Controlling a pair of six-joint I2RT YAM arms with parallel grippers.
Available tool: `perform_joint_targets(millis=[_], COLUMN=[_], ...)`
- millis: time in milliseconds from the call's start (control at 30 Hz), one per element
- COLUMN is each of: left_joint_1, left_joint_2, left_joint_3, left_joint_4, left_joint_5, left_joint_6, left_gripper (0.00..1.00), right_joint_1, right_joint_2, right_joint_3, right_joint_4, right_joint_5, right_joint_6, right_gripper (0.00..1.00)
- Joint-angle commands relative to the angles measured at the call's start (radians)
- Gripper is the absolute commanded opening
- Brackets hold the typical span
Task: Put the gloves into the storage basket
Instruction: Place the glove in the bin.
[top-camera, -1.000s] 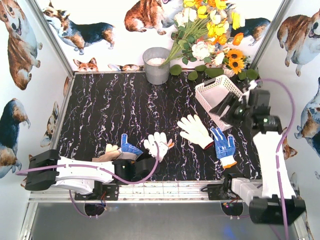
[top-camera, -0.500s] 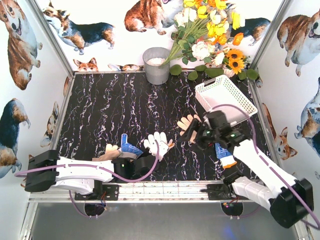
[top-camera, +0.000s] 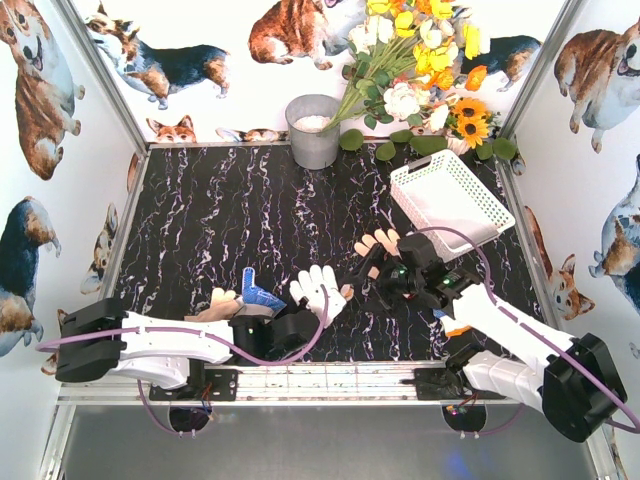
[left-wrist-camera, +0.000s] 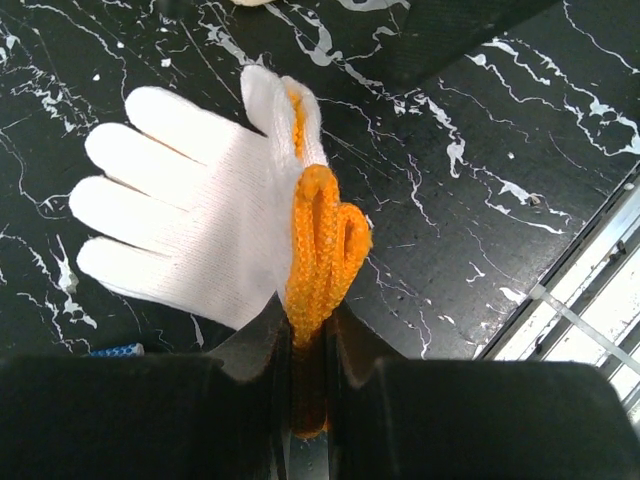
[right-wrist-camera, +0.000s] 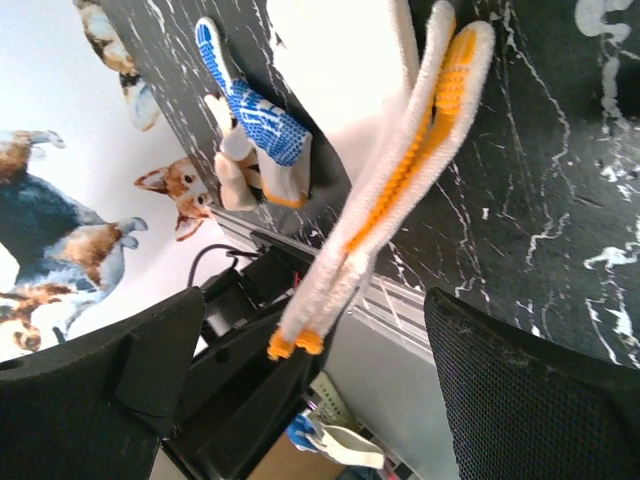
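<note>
My left gripper (left-wrist-camera: 308, 330) is shut on the orange cuff of a white knit glove (left-wrist-camera: 190, 215), also seen in the top view (top-camera: 318, 290). My right gripper (top-camera: 378, 275) is open, its fingers (right-wrist-camera: 540, 390) wide apart, facing that glove (right-wrist-camera: 400, 190) edge-on from the right without touching it. A blue-and-white dotted glove (top-camera: 258, 297) lies on a cream glove (top-camera: 215, 303) at the front left. Another white glove (top-camera: 378, 241) lies partly under my right gripper. A second dotted glove (top-camera: 451, 323) is mostly hidden under the right arm. The white slotted basket (top-camera: 432, 172) stands at the back right.
A grey metal bucket (top-camera: 313, 130) stands at the back middle, with a bunch of flowers (top-camera: 420, 60) to its right leaning over the back. Corgi-printed walls close in the table on three sides. A metal rail (top-camera: 330, 380) runs along the front edge.
My right arm has swung from over the basket down and left to the table's middle, beside the held glove. My left gripper has shifted the white glove slightly right.
</note>
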Motion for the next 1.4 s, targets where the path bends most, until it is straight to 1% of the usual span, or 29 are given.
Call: perform_joint_targets(millis=[0, 133, 267, 433, 667, 800, 967, 1033, 1067, 1200, 1267, 1300, 1333, 1367], left_joint_1=[0.005, 0.005, 0.005, 0.005, 0.005, 0.004, 0.004, 0.004, 0.004, 0.004, 0.003, 0.004, 0.004, 0.004], left_joint_2=[0.014, 0.017, 0.019, 0.012, 0.002, -0.001, 0.000, 0.000, -0.002, -0.016, -0.022, -0.025, -0.027, -0.029], left_joint_3=[0.047, 0.053, 0.044, 0.037, 0.019, 0.010, -0.001, 0.003, 0.004, 0.001, -0.001, -0.002, -0.003, -0.003], left_joint_4=[0.041, 0.040, 0.049, 0.064, 0.080, 0.082, 0.087, 0.080, 0.076, 0.067, 0.065, 0.063, 0.063, 0.065], left_joint_5=[0.026, 0.031, 0.045, 0.077, 0.123, 0.145, 0.162, 0.165, 0.164, 0.155, 0.152, 0.151, 0.150, 0.148], left_joint_6=[0.032, 0.034, 0.026, 0.043, 0.061, 0.055, 0.050, 0.050, 0.049, 0.045, 0.040, 0.037, 0.033, 0.029], left_gripper=[0.00, 0.00, 0.00, 0.00, 0.00, 0.00, 0.00, 0.00, 0.00, 0.00, 0.00, 0.00, 0.00, 0.00], right_joint_1=[0.016, 0.058, 0.098, 0.113, 0.115, 0.115, 0.115, 0.115, 0.115, 0.115, 0.115, 0.115, 0.115, 0.115], right_joint_2=[0.038, 0.107, 0.140, 0.221, 0.343, 0.388, 0.418, 0.436, 0.444, 0.461, 0.463, 0.465, 0.466, 0.468], right_joint_3=[0.002, 0.002, -0.005, -0.004, 0.008, 0.011, 0.032, 0.032, 0.032, 0.035, 0.040, 0.044, 0.049, 0.054], right_joint_4=[0.113, 0.118, 0.134, 0.192, 0.250, 0.282, 0.276, 0.296, 0.312, 0.357, 0.373, 0.378, 0.384, 0.389], right_joint_5=[0.013, 0.032, 0.078, 0.063, -0.004, -0.053, -0.063, -0.074, -0.082, -0.101, -0.108, -0.113, -0.117, -0.123], right_joint_6=[0.066, 0.080, 0.106, 0.117, 0.067, 0.053, 0.024, 0.023, 0.024, 0.029, 0.023, 0.017, 0.012, 0.006], right_gripper=[0.95, 0.94, 0.94, 0.93, 0.86, 0.79, 0.71, 0.66, 0.60, 0.45, 0.32, 0.23, 0.11, 0.07])
